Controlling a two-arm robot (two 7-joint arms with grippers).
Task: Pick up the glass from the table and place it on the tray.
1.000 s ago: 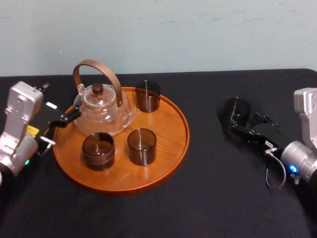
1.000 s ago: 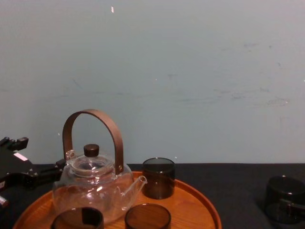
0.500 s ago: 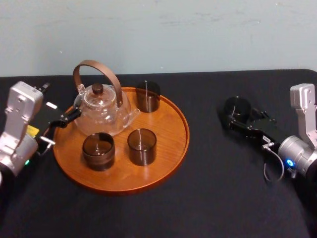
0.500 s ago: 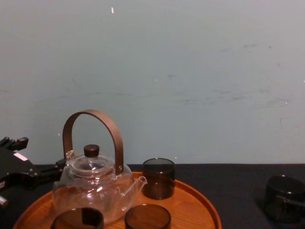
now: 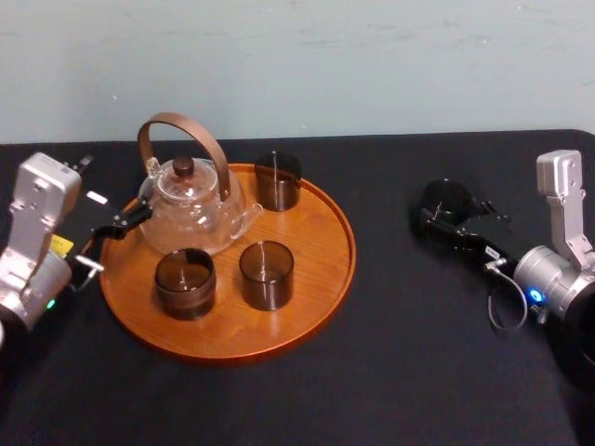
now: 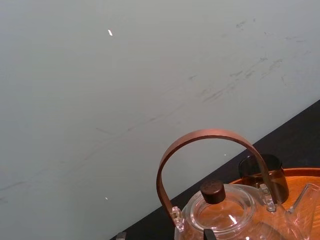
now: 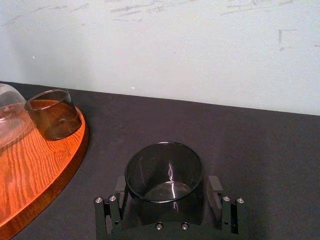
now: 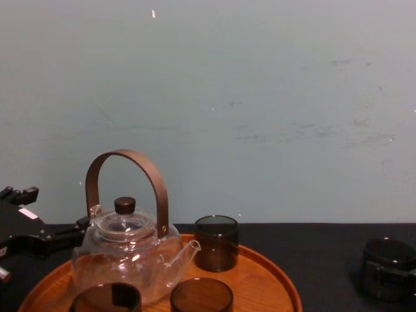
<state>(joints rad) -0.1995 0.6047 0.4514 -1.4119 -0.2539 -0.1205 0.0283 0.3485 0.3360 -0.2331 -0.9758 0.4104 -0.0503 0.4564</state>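
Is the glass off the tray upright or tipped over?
Upright: the glass stands on the table, open mouth up, within the right gripper.

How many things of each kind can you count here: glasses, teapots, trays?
Glasses: 4, three on the tray, one on the table inside the open right gripper
Teapots: 1, beside the left gripper
Trays: 1
Total: 6

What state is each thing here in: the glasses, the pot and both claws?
Glass: upright, empty, on the table.
Right gripper: open, fingers either side of glass.
Teapot: upright on the tray, lid on.
Tray glasses: upright.
Left gripper: parked beside teapot.
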